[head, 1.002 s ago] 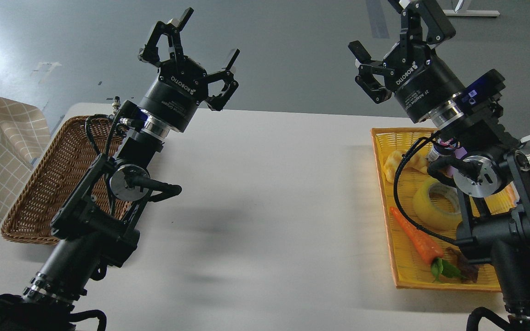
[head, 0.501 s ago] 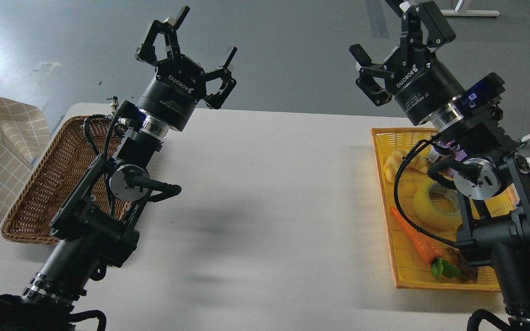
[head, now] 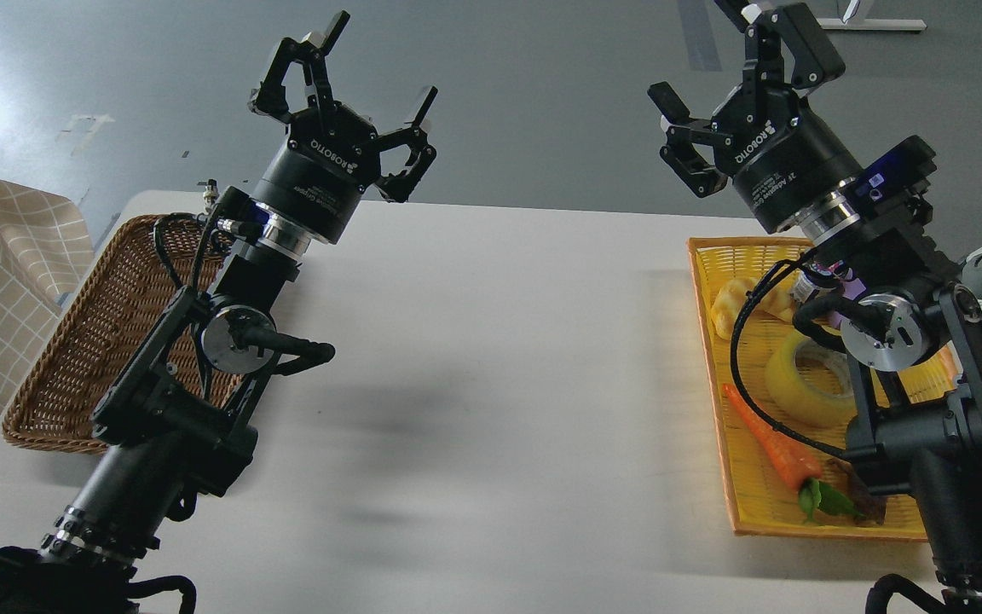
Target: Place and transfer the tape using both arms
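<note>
Where the tape (head: 808, 380) lies, right arm (head: 900, 341) overlaps it.

Two baskets (head: 73, 358) (head: 717, 375) (one empty, one with tape and carrot (head: 768, 439)), two arms (head: 227, 324) (head: 900, 341).

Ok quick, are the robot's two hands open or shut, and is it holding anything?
Left end effector: open, holding nothing.
Right end effector: open, holding nothing.
The tape lies in the yellow tray.
</note>
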Robot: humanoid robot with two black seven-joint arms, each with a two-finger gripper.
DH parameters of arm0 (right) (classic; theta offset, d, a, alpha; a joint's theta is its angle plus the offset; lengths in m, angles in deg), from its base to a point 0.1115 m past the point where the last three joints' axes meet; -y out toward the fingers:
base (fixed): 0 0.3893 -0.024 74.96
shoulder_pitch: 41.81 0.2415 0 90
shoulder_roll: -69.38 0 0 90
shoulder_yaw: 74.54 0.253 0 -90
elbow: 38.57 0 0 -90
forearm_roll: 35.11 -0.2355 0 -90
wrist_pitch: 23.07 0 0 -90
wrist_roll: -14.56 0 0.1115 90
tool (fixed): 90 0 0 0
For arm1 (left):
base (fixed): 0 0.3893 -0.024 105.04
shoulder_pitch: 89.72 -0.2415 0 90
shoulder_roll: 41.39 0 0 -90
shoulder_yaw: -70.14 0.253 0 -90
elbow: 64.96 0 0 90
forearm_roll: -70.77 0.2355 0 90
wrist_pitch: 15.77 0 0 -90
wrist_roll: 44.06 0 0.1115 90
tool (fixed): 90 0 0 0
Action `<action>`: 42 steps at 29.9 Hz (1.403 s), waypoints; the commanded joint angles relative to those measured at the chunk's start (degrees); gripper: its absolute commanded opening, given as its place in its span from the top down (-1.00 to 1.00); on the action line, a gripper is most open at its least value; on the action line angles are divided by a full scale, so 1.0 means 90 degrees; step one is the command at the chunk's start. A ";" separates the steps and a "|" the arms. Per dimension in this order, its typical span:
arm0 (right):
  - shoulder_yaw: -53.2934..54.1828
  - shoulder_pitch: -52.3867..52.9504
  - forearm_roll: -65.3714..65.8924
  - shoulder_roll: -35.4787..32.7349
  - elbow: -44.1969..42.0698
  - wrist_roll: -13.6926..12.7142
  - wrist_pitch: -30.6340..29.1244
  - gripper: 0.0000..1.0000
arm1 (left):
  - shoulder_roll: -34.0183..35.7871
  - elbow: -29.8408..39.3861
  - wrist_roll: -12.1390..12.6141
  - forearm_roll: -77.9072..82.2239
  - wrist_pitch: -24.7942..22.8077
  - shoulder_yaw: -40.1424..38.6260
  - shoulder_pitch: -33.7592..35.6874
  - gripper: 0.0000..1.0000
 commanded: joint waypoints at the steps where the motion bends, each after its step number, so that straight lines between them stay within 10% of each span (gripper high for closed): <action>1: 0.0007 0.0000 -0.0005 0.0000 -0.0001 0.0000 -0.0001 -1.00 | 0.0000 -0.0001 0.0000 0.0000 0.0000 0.0000 0.0009 -0.96; 30: -0.0344 -0.0010 0.0414 0.0000 0.0107 0.0029 -0.0040 -1.00 | -0.0029 -0.0001 0.0010 0.0000 0.0000 0.0020 -0.0001 -0.96; 42: -0.1018 -0.0176 0.1840 -0.2284 0.0107 0.0039 -0.0040 -1.00 | -0.0039 -0.0001 0.0000 0.0000 0.0059 0.0000 -0.0128 -0.96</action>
